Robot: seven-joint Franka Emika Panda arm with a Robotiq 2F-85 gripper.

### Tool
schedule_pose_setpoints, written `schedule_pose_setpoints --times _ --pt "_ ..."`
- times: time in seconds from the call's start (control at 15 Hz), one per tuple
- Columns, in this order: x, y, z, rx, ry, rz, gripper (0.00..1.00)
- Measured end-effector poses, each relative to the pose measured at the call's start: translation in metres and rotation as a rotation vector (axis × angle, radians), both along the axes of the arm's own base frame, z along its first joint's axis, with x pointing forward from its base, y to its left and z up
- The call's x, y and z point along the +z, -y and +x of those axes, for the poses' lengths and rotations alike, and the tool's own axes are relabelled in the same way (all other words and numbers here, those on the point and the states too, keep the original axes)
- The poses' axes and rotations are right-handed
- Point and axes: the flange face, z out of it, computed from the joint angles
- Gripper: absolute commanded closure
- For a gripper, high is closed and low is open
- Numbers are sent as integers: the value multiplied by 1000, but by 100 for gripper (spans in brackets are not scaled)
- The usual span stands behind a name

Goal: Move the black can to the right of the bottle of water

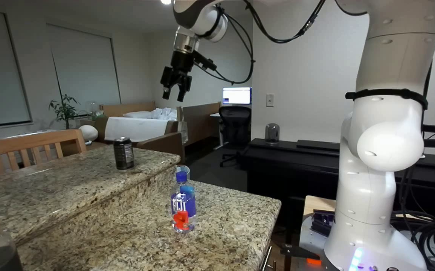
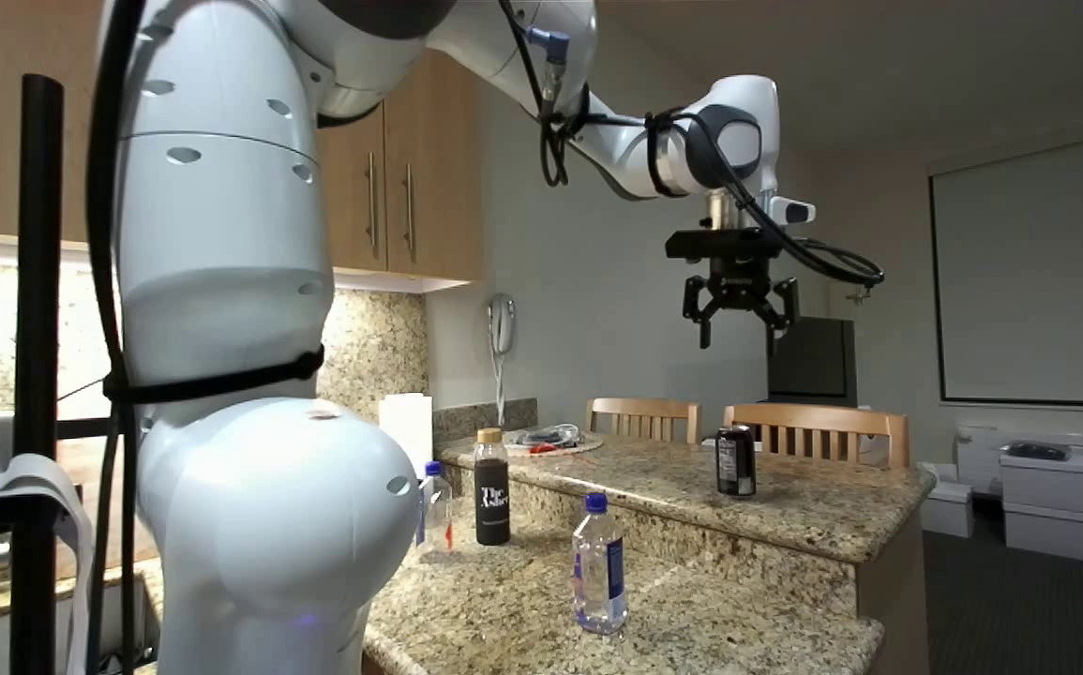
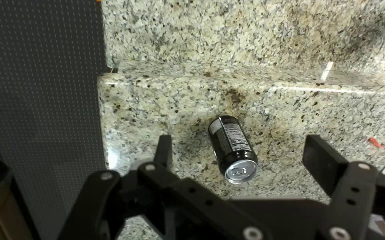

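Note:
The black can (image 2: 736,460) stands upright on the raised stone counter. It also shows in an exterior view (image 1: 123,153) and, lid towards the camera, in the wrist view (image 3: 230,145). The bottle of water (image 1: 183,207), clear with a blue cap, stands upright on the lower counter; it also shows in an exterior view (image 2: 600,572). My gripper (image 2: 738,341) is open and empty, well above the raised counter, fingers pointing down. It shows in an exterior view (image 1: 173,96) too. In the wrist view (image 3: 239,141) the can appears between the fingers, below and apart from them.
The raised counter (image 2: 663,473) forms a step above the lower counter (image 2: 522,600). A dark bottle with a wooden cap (image 2: 492,497) and a similar blue-capped bottle (image 2: 433,516) stand on the lower counter. Wooden chairs (image 2: 813,417) stand behind. An orange-red cord (image 3: 375,142) lies near the can.

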Motion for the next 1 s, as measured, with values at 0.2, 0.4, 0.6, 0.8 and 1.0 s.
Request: schedule_pose_setpoints --times 0.2,0.4,0.6,0.8,1.0 --pt "-15 -37 39 65 -13 -16 0" --pt "-31 -62 67 118 -26 -44 0" --pt "-34 -64 76 122 -27 -49 0" --pt "-32 -65 77 123 -20 -49 0" --pt "-35 -77 85 138 -11 -36 0"
